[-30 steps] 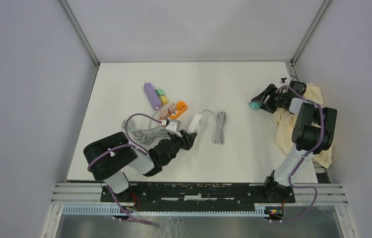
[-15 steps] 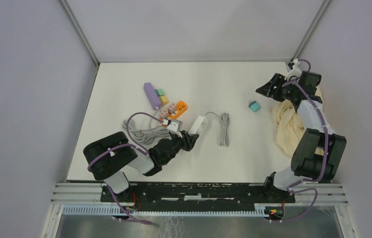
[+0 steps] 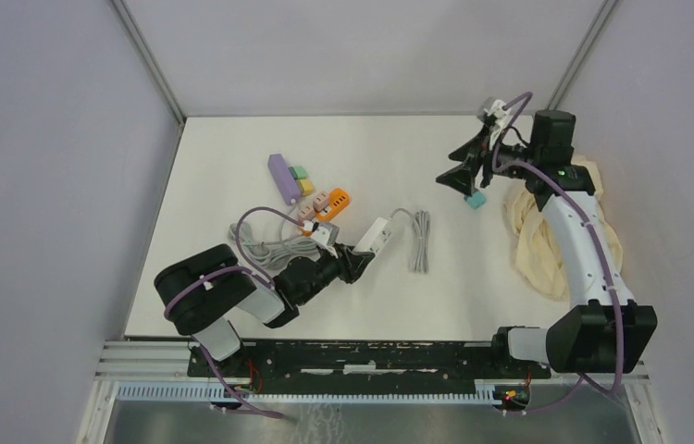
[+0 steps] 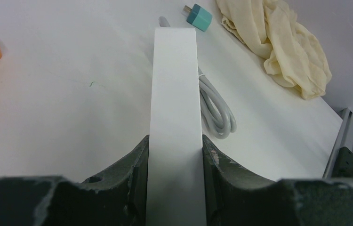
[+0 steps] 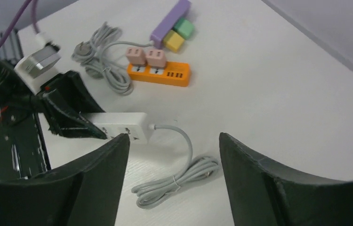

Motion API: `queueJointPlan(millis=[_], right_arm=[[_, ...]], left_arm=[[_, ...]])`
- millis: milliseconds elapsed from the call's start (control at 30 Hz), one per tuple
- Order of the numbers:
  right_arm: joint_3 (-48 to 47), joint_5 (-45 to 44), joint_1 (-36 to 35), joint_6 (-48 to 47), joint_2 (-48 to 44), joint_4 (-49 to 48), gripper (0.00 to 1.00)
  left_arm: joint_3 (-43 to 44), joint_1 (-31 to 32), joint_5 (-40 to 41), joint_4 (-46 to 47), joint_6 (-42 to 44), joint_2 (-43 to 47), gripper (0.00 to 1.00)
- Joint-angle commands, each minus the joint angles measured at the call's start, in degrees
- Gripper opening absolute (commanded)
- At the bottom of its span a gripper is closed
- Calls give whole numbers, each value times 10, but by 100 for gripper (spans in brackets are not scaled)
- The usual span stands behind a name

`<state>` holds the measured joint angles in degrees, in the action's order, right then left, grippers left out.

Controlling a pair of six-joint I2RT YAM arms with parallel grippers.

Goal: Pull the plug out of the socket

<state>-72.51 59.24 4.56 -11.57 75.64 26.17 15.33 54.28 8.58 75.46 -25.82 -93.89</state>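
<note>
Partly inside left gripper (image 4: 175, 143), white socket strip (image 4: 174, 80)

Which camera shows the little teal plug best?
The left wrist view: the teal plug lies in the open, prongs showing, near the cream cloth. The top view shows it only as a tiny speck by the right gripper. The right wrist view misses it.

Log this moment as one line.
left gripper: shut on white power strip | right gripper: open, empty | teal plug: loose on table, apart from strip
</note>
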Motion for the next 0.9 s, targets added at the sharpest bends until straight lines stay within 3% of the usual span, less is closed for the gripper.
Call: queueJointPlan(millis=[0,33,133,267,667,867], right_arm=[[-3,111,-62,-248,-40,87,87],[11,149,-69,-291,-41,100,97],[37,215,-84,-398,-23,161,100],[44,117,-117,-591,6,311,100],[40,32,-165,-747,80,450,100],[39,6,-191,-755,101,456,99]], left_arm=[[-7,-6,-73,84,26,2,3],[-9,-8,-82,89,26,1,3],[-9,-14,-107,101,25,-3,3],[-6,-18,-133,107,24,-9,3],[11,-28,-180,108,18,-27,3],[13,-29,-187,108,17,-30,3]])
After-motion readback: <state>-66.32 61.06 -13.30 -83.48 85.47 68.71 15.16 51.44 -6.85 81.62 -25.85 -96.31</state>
